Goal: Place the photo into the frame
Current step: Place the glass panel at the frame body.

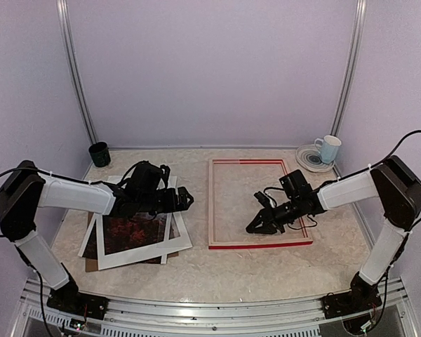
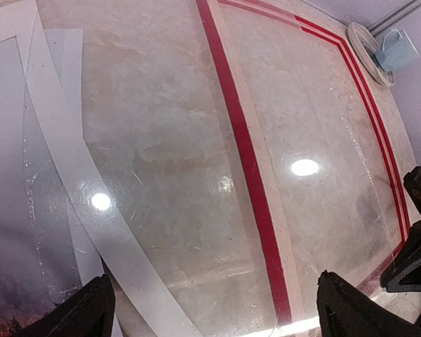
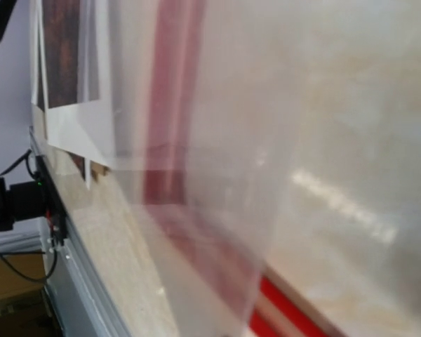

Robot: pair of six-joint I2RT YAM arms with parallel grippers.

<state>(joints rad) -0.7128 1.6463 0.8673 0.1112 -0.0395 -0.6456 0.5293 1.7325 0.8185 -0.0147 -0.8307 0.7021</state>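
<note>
Marble tabletop (image 1: 266,274) — left claw (image 1: 185,198) spread wide; right claw (image 1: 258,217) over the frame (image 1: 259,244) — grip unclear.

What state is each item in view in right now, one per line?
Red rectangular picture frame: flat on the table, empty.
White card mat: lying skewed, left of the frame.
Dark reddish photo print: face up under the mat.
Left claw: open.
Right claw: above the frame, opening unclear.
Clear scratched sheet: close before both wrist cameras, hold unclear.
Pale mug: upright on a plate.
Dark cup: upright.
</note>
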